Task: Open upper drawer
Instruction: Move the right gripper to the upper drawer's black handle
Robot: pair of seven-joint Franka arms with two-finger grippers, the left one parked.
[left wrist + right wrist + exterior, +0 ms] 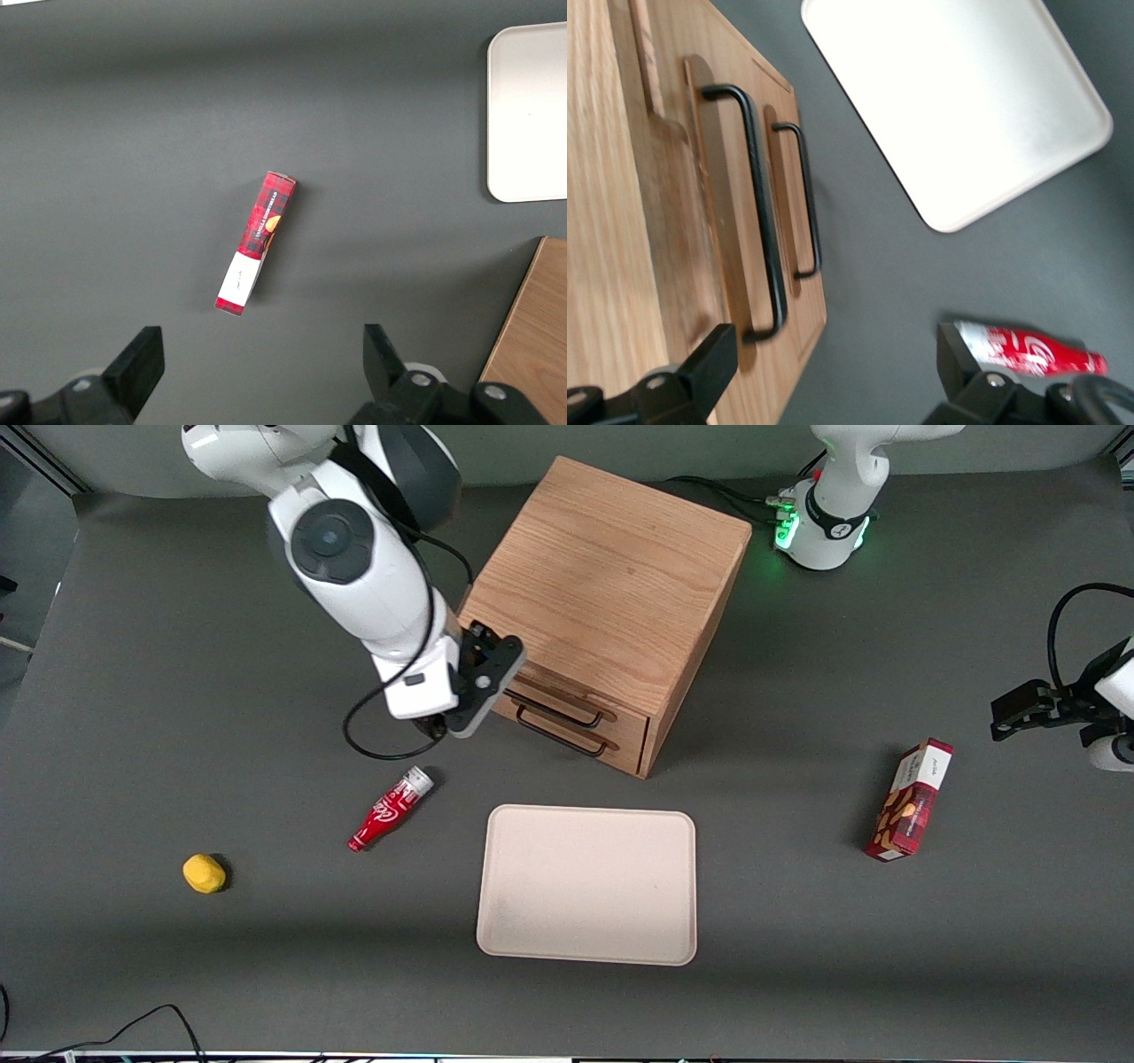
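Note:
The wooden cabinet [611,576] stands on the grey table with its two drawers facing the front camera. The upper drawer [631,717] is closed, and its black wire handle [567,708] sits above the lower drawer's matching handle [563,741]. My right gripper [440,724] hangs open and empty just off the drawer fronts, at the end toward the working arm. In the right wrist view the gripper [833,376] is open, with one finger [704,363] close to the end of the upper handle [764,221]. The lower handle [806,199] lies beside the upper one.
A cream tray [586,886] lies nearer the front camera than the cabinet and also shows in the right wrist view [966,97]. A red cola bottle [390,821] lies below the gripper. A yellow object [204,872] sits toward the working arm's end. A red box [911,802] lies toward the parked arm's end.

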